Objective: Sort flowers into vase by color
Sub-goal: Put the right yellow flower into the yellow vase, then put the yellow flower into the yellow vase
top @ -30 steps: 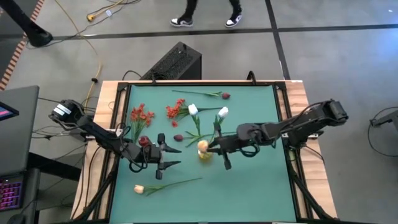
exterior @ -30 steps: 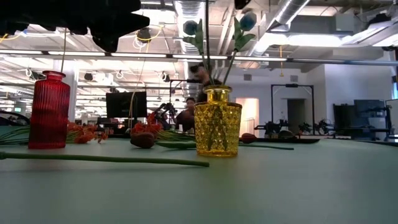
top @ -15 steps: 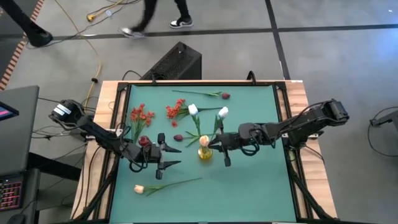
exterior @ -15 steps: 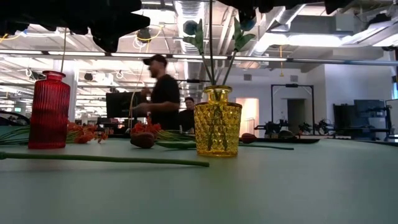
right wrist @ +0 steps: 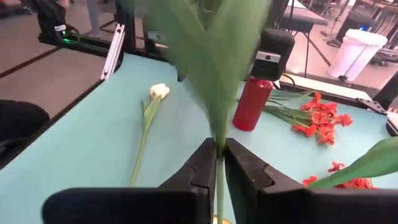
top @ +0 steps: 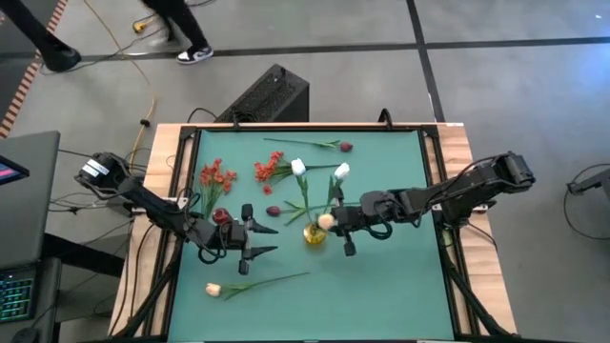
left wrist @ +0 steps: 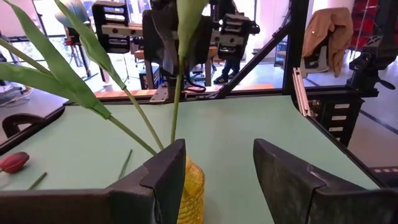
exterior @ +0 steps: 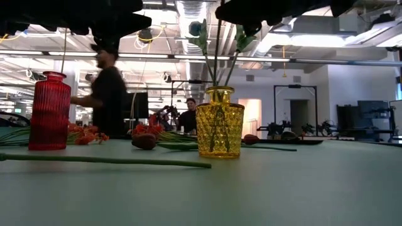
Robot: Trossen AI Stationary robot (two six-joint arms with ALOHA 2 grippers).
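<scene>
Yellow glass vase receiving 1 peach tulip from the right gripper.
High view: the bloom has slid right off the vase mouth within 1 s, so insertion looks unfinished. Low view: stems stand in the vase; red vase waits apart. Left wrist view: left gripper gapes, empty, beside the yellow vase. Right wrist view: fingers pinch the stem.

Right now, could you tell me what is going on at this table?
The robot is putting flowers in a vase. The right tool pinches a green stem above the yellow vase, which already holds stems. The left tool waits open beside the red vase. Other flowers lie on the mat.
</scene>
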